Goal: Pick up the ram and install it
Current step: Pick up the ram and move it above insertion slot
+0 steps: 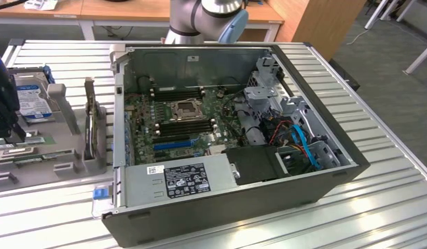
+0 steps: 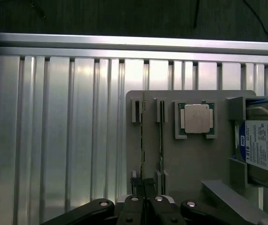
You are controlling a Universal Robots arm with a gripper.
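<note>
The ram (image 2: 143, 140) is held on edge above a grey holder (image 2: 190, 159), seen as a thin line along the slot. My gripper (image 2: 145, 185) sits over one end of this stick, and its dark fingers (image 2: 137, 183) are shut on the stick's edge. A second stick (image 2: 161, 140) stands in the slot beside it. In the exterior view my gripper (image 1: 7, 132) is the dark body at the far left, holding a green stick above the holder. The open computer case (image 1: 130, 171) shows the motherboard with black memory slots (image 1: 189, 124).
A blue-labelled silver hard drive (image 2: 265, 150) (image 1: 32, 101) stands in the holder beside a square silver processor chip (image 2: 196, 118). The holder and case rest on a ribbed metal table (image 2: 54, 140). A power supply (image 1: 182, 179) and cables (image 1: 303, 142) sit inside the case.
</note>
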